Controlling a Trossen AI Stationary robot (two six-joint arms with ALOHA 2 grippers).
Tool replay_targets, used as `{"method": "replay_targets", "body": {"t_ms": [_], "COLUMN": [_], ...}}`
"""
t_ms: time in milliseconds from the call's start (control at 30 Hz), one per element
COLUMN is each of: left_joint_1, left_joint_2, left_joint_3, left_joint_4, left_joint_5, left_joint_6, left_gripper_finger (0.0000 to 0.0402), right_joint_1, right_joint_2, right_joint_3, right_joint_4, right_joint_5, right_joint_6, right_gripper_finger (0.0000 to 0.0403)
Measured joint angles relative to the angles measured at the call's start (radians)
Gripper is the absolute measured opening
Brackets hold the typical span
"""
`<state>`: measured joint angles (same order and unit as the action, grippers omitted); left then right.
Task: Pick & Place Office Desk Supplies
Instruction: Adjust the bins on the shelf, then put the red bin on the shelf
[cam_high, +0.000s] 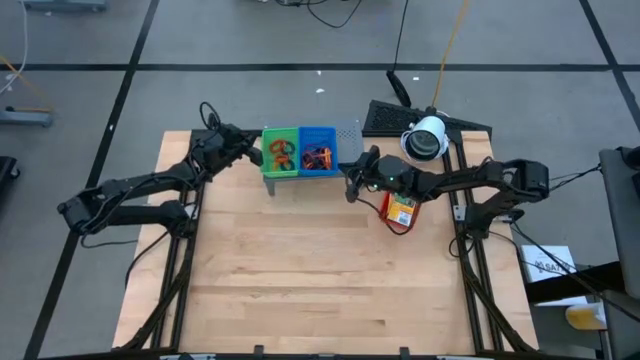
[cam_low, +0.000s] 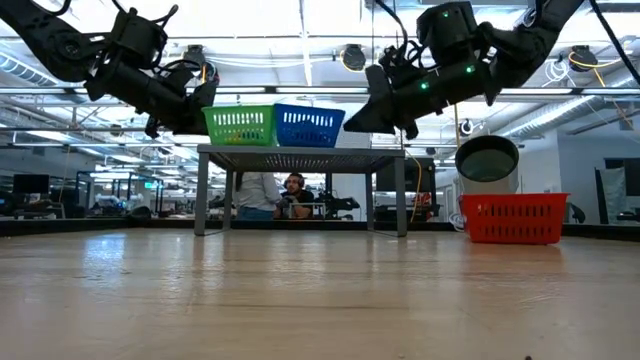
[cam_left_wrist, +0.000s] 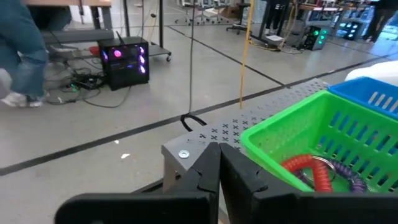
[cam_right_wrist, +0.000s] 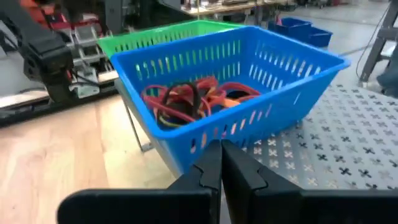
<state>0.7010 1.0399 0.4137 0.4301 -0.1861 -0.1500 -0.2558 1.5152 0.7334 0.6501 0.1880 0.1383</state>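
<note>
A green tray (cam_high: 280, 150) and a blue tray (cam_high: 318, 148) stand side by side on a grey perforated shelf (cam_high: 347, 133) at the table's far edge. Red and purple coiled loops (cam_left_wrist: 318, 172) lie in the green tray. Orange-red rubber bands and a dark clip (cam_right_wrist: 186, 101) lie in the blue one. A yellow packet (cam_high: 400, 212) lies in a red tray (cam_high: 396, 208) on the table to the right. My left gripper (cam_left_wrist: 219, 163) hovers shut just left of the green tray. My right gripper (cam_right_wrist: 221, 163) hovers shut in front of the blue tray's right corner. Neither holds anything.
A white round lamp-like device (cam_high: 426, 138) and a black keyboard-like slab (cam_high: 385, 118) sit at the far right beside the shelf. The wooden tabletop (cam_high: 320, 280) stretches bare toward the near edge. A person sits in the room beyond the table (cam_low: 293, 195).
</note>
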Motion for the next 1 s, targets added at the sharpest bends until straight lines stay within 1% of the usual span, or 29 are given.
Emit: {"method": "replay_targets", "body": {"t_ms": [33,100,133,267,367,433,500,600,667,733,800,867,900,1000], "left_joint_1": [0.0,0.0,0.0,0.001,-0.009,-0.025,-0.047,-0.098,-0.147,-0.211,-0.282,-0.353,-0.387,-0.465], "left_joint_2": [-0.009,-0.032,-0.046,-0.141,-0.237,-0.309,-0.369,-0.43,-0.447,-0.445,-0.442,-0.433,-0.431,-0.43], "left_joint_3": [0.0,0.0,0.0,0.0,0.0,0.0,0.0,0.0,0.0,0.0,0.0,0.0,0.0,0.0], "left_joint_4": [-0.003,0.0,0.0,-0.018,-0.091,-0.163,-0.221,-0.277,-0.277,-0.26,-0.256,-0.239,-0.235,-0.24], "left_joint_5": [-0.013,-0.044,-0.053,-0.058,-0.017,0.049,0.154,0.368,0.496,0.577,0.589,0.574,0.555,0.477], "left_joint_6": [0.01,0.052,0.071,0.112,0.09,0.039,-0.033,-0.132,-0.186,-0.227,-0.248,-0.244,-0.241,-0.223], "left_gripper_finger": [0.0019,0.0026,0.0029,0.0032,0.0032,0.0033,0.0033,0.0033,0.0033,0.0033,0.0033,0.0033,0.0033,0.0033], "right_joint_1": [0.0,0.002,0.003,0.019,0.039,0.063,0.085,0.119,0.139,0.156,0.172,0.194,0.209,0.263], "right_joint_2": [-0.019,-0.068,-0.09,-0.222,-0.319,-0.382,-0.44,-0.51,-0.546,-0.565,-0.574,-0.575,-0.571,-0.538], "right_joint_3": [0.0,-0.006,-0.005,-0.003,-0.003,-0.002,-0.002,-0.002,-0.002,-0.002,-0.002,-0.002,-0.002,-0.003], "right_joint_4": [-0.039,-0.141,-0.164,-0.329,-0.435,-0.486,-0.56,-0.645,-0.683,-0.723,-0.765,-0.812,-0.846,-0.966], "right_joint_5": [0.005,0.046,0.068,0.128,0.126,0.119,0.089,0.008,-0.066,-0.136,-0.197,-0.248,-0.266,-0.268], "right_joint_6": [0.001,0.003,0.002,-0.002,-0.004,0.005,0.018,0.075,0.109,0.128,0.169,0.228,0.252,0.271], "right_gripper_finger": [0.0,0.0,0.0,0.0,0.0,0.0,0.0002,0.0009,0.0017,0.0028,0.0042,0.0058,0.0067,0.0095]}}
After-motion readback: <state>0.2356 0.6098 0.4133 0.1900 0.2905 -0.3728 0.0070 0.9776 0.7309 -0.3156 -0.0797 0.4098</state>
